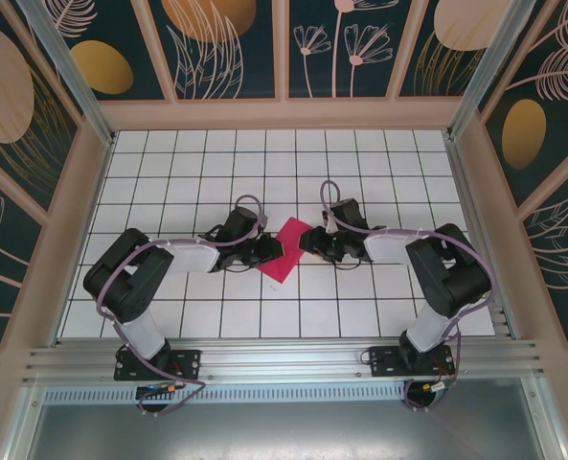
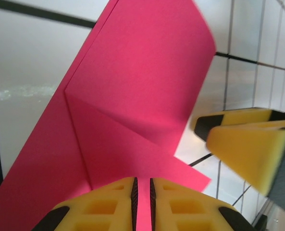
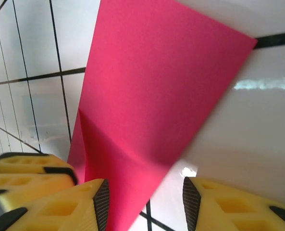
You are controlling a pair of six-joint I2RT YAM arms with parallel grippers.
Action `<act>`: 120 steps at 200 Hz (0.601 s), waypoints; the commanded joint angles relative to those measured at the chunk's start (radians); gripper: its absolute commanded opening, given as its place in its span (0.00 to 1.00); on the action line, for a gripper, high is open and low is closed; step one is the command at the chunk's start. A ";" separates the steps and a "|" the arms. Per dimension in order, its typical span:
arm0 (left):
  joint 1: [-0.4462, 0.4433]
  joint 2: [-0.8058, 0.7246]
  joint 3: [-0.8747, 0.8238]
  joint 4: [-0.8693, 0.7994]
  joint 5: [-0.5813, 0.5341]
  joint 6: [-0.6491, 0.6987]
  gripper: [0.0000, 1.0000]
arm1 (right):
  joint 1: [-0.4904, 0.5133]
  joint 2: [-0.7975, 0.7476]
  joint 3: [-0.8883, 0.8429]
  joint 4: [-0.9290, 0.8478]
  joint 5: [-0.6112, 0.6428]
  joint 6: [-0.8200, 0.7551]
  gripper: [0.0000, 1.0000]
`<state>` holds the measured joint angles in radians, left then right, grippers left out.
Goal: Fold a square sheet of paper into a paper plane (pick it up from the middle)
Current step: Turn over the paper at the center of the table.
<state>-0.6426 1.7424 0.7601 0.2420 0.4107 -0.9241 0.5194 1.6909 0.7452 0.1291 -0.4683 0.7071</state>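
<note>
Left gripper (image 2: 142, 186): yellow fingers all but together, nipped on the near edge of the paper (image 2: 137, 86). A sliver of red shows in the slit between them.

Right gripper (image 3: 144, 195): jaws apart, holding nothing. One finger sits at the paper's edge, the other over bare tile.

Paper: magenta-red, one sheet, part-folded. It sits about mid-table (image 1: 169, 287), between the two grippers, which face each other across it in the top view. A diagonal flap and a straight crease show in the left wrist view, with layers doubled along one long side. Whether its far end rests on the tiles or hangs just off them, cannot tell.

Handling, judged: very light, thin, and limp across any unsupported span. Stiffer along creases and where layers stack. Smooth, so likely to slide on the glossy tiles when pushed. Creases easily and for good, so a hard pinch in the wrong place would mark it. Best hold: an edge over the doubled layers, near a crease, with the other gripper steadying the opposite side.

Markings: none. Paper plain; no brand, label or lettering readable on fingers or table.
</note>
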 commanded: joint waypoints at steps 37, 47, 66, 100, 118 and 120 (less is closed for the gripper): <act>-0.017 0.037 0.032 -0.063 -0.019 0.031 0.19 | -0.005 0.056 0.042 0.057 -0.008 0.066 0.47; -0.016 0.041 0.035 -0.068 -0.022 0.034 0.19 | -0.005 0.056 0.040 0.069 -0.013 0.070 0.46; -0.018 0.048 0.037 -0.075 -0.027 0.035 0.19 | -0.005 0.054 0.035 0.092 -0.025 0.083 0.47; -0.022 0.049 0.033 -0.077 -0.031 0.033 0.19 | -0.005 0.063 0.030 0.128 -0.063 0.086 0.47; -0.023 0.048 0.030 -0.076 -0.034 0.029 0.19 | -0.003 0.066 0.013 0.166 -0.093 0.086 0.46; -0.023 0.047 0.030 -0.075 -0.035 0.029 0.19 | -0.003 0.068 0.011 0.170 -0.095 0.085 0.47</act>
<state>-0.6598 1.7779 0.7773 0.1963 0.3927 -0.9092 0.5179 1.7401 0.7639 0.2165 -0.5045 0.7769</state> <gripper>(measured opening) 0.190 0.465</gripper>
